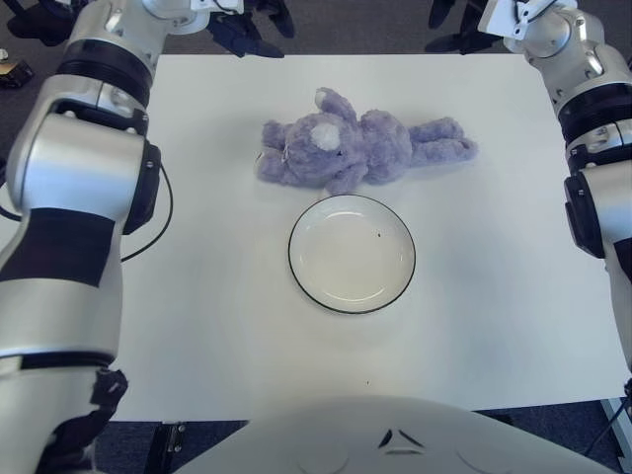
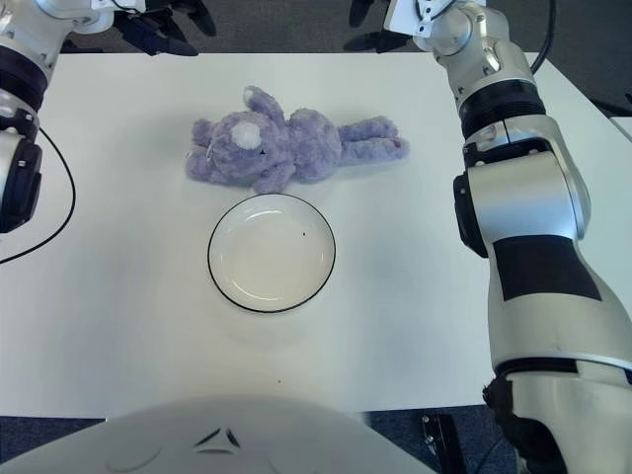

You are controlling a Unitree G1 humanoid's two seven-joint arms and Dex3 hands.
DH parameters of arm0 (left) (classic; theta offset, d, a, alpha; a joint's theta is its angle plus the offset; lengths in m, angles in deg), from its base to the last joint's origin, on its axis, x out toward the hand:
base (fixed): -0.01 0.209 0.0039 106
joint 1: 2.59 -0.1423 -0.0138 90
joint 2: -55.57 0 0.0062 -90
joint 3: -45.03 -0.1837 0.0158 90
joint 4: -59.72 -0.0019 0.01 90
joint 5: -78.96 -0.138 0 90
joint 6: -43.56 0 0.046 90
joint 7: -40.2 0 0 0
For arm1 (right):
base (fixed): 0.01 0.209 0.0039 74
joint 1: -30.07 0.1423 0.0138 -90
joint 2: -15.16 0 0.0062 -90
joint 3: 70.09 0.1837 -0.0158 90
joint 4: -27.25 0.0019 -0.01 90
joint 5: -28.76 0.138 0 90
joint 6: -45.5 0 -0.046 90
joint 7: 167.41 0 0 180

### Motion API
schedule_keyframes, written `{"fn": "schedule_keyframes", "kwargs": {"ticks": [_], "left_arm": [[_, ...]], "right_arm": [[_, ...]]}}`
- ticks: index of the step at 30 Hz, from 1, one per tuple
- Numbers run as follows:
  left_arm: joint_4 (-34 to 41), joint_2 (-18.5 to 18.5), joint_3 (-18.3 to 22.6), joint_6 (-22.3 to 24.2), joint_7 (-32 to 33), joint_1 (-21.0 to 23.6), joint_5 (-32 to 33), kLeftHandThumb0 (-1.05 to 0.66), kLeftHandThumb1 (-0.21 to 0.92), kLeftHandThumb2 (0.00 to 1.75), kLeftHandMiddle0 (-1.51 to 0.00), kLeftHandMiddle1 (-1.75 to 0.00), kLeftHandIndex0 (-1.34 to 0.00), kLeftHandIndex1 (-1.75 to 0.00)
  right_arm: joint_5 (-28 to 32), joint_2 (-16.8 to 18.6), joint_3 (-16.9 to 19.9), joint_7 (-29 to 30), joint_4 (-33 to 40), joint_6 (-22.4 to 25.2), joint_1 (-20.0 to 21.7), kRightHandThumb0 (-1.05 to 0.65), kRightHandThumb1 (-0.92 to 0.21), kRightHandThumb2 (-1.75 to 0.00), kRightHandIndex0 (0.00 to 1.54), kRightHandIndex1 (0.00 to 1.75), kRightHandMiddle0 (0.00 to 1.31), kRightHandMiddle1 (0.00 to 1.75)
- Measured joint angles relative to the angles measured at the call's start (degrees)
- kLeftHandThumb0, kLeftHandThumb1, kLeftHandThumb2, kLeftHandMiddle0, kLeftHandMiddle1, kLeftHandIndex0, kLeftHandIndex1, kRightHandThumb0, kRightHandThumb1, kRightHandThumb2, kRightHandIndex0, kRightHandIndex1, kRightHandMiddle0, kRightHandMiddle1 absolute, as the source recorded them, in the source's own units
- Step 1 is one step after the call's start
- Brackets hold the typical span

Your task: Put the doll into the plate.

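near the middle of the white table (image 1: 494, 326), a little toward the near edge: white plate (image 1: 352, 254) with a thin dark rim, holding nothing, one tiny dark speck inside. just beyond it, nearly touching the far rim: purple doll (image 1: 360, 150), a plush bear lying on its side, head toward the left edge, legs stretched toward the right edge. past the far edge near the left corner: left hand (image 1: 242, 28), dark fingers, holding nothing, whether spread or curled cannot tell. past the far edge toward the right corner: right hand (image 2: 380, 25), mostly cut off, finger state cannot tell
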Motion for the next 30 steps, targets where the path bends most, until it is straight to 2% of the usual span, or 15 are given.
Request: {"fn": "schedule_keyframes", "kwargs": {"ticks": [2, 5, 8, 14, 18, 28, 30], "left_arm": [[-0.2, -0.2, 0.0, 0.0, 0.0, 0.0, 0.0, -0.53, 0.92, 0.4, -0.59, 0.0, -0.43, -0.23], [-0.8, -1.1, 0.0, 1.8, -0.3, 0.2, 0.0, -0.56, 0.92, 0.35, -0.56, 0.0, -0.43, -0.19], [-1.3, -2.8, -0.5, 3.7, -0.4, 0.2, -0.3, -0.58, 0.92, 0.33, -0.53, 0.0, -0.43, -0.16], [-1.4, -5.4, -1.2, 4.7, -0.5, 0.2, -0.8, -0.59, 0.92, 0.32, -0.52, 0.0, -0.43, -0.14], [-1.4, -5.9, -1.5, 5.1, -0.1, 0.1, -1.1, -0.65, 0.92, 0.35, -0.49, 0.0, -0.42, -0.12], [-1.7, -7.5, -2.2, 5.9, 0.2, -1.0, -2.2, -0.67, 0.92, 0.36, -0.48, 0.0, -0.42, -0.1], [-1.7, -7.6, -2.4, 6.0, 0.2, -1.0, -2.3, -0.7, 0.92, 0.38, -0.47, 0.0, -0.42, -0.1]], "right_arm": [[0.0, 0.1, 0.0, -0.2, -0.3, -0.1, 0.1, -0.51, -0.92, -0.13, 0.58, 0.27, 0.28, 0.41], [0.3, 0.3, 0.0, -4.4, -1.3, 1.9, 1.3, -0.57, -0.92, -0.09, 0.57, 0.15, 0.26, 0.31], [0.3, 0.7, 0.1, -6.1, -1.7, 3.6, 2.2, -0.59, -0.92, -0.08, 0.57, 0.09, 0.26, 0.27], [0.3, 1.9, 0.1, -6.2, -1.7, 4.0, 3.4, -0.6, -0.92, -0.07, 0.58, 0.06, 0.26, 0.25], [0.0, 2.2, -0.3, -5.9, -1.8, 4.0, 3.5, -0.66, -0.92, -0.09, 0.52, 0.03, 0.23, 0.21], [-0.9, 2.8, -1.1, -6.8, -2.7, 4.5, 3.5, -0.69, -0.92, -0.11, 0.5, 0.01, 0.22, 0.18], [-0.9, 3.0, -1.1, -7.5, -2.9, 4.8, 3.5, -0.72, -0.92, -0.11, 0.43, 0.0, 0.2, 0.16]]}}
